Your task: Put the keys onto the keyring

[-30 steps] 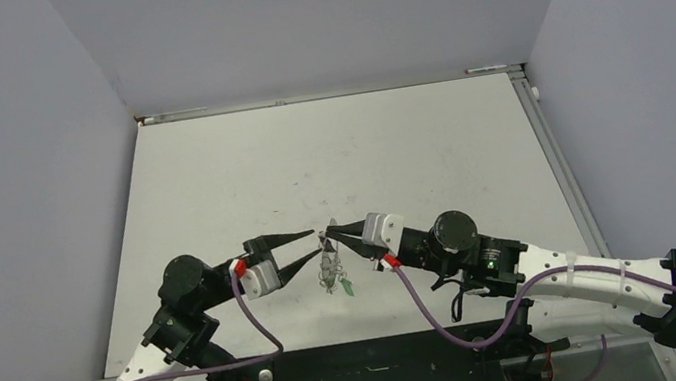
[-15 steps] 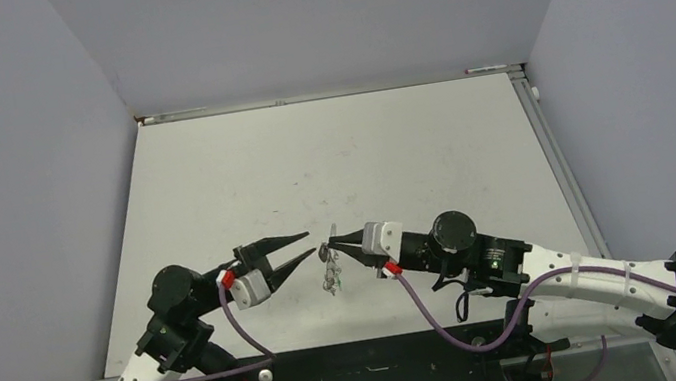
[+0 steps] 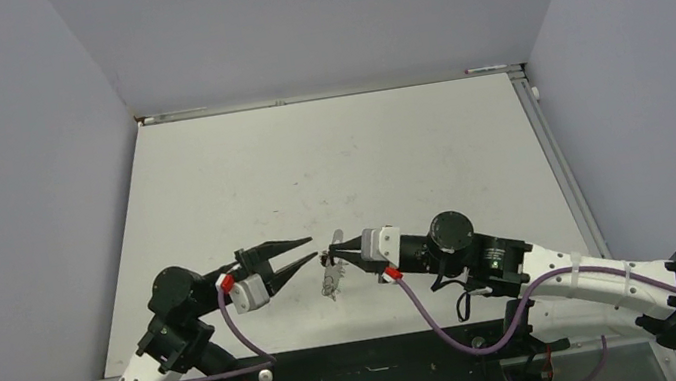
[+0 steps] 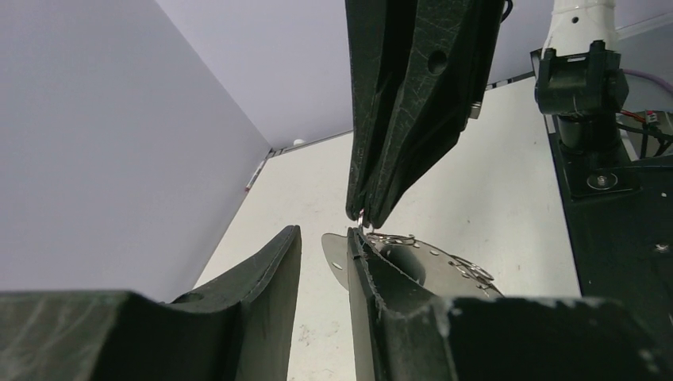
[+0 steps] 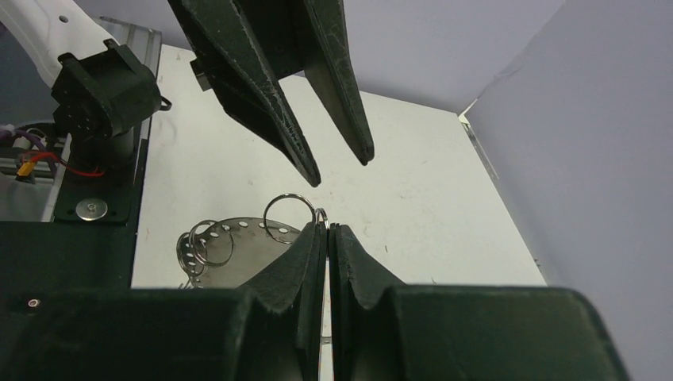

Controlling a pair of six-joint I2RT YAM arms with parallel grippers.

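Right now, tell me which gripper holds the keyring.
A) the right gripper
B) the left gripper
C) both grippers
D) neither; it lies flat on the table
A: the right gripper is shut on the keyring, which hangs from its tips, while the left gripper stands open with nothing between its fingers.
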